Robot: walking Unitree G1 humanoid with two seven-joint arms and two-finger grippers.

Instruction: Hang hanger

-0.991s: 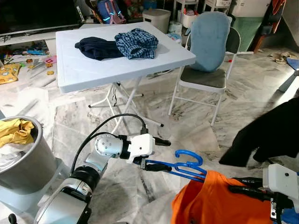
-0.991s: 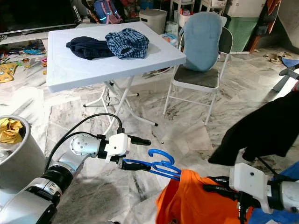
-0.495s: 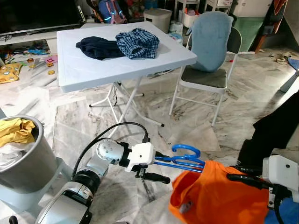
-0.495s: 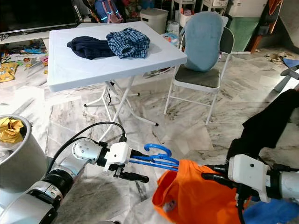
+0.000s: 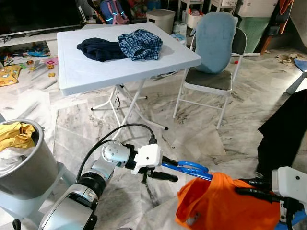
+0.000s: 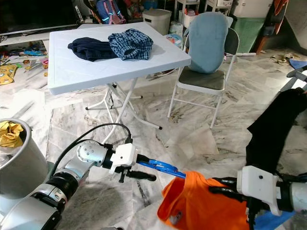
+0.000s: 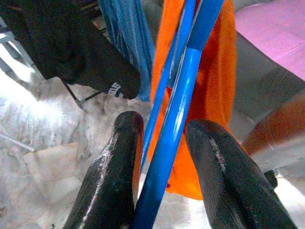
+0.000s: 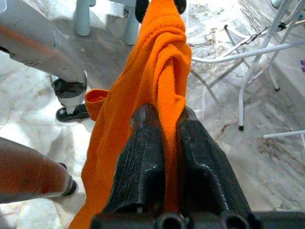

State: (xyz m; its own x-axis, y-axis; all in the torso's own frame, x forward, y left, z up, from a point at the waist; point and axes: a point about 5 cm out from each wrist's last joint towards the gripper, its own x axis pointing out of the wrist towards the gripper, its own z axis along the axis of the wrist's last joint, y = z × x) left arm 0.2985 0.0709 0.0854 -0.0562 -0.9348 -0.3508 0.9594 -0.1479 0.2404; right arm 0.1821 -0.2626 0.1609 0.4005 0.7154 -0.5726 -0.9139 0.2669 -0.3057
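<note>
The left end effector (image 5: 160,169) has its open fingers around the blue hanger (image 5: 187,167) low over the marble floor (image 5: 201,129); in the left wrist view its 2 fingers (image 7: 112,176) sit on either side of the hanger's bar with the bar between them, but it is not grasping the hanger yet. The right end effector (image 8: 164,152) is clenched on a fold of the orange shirt (image 5: 225,206), which hangs on the hanger's far end, near the robot's right side.

The hanger is held up only by the shirt it is in. That could let the smooth bar turn or slide between the fingers, and the hook would then point the wrong way for hanging. The shirt looks bunched rather than spread over the hanger; if the right end effector lets go, the cloth may slip off onto the floor. If the 2 arms pull apart, the fabric could drag the hanger out from between the left fingers. A black garment (image 5: 283,129) hangs close on the right and could snag the hook as it rises. The bench (image 5: 91,72) with 2 garments and the chair (image 5: 216,48) stand close together.
</note>
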